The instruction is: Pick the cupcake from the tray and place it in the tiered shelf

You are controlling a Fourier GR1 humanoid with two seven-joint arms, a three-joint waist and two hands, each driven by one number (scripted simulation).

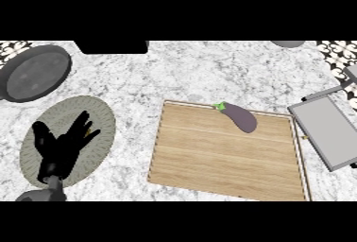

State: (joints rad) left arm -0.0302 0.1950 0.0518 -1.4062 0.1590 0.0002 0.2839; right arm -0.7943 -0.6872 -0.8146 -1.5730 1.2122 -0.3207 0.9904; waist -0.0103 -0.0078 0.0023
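My left hand (61, 146) rests open, and I see no cupcake on the wooden tray (209, 160).

Only an eggplant (239, 116) lies on the tray, off to my hand's right near the far rim, so I cannot say where the cupcake is and should find it before I reach. The grey shelf (327, 132) lies further right, cut off by the view's edge, its tiers hard to make out. My right hand is out of view. Under my straight fingers lies an oval mat (97, 111); beyond it a dark round pan (35, 71) sits on the marble tabletop (209, 71).
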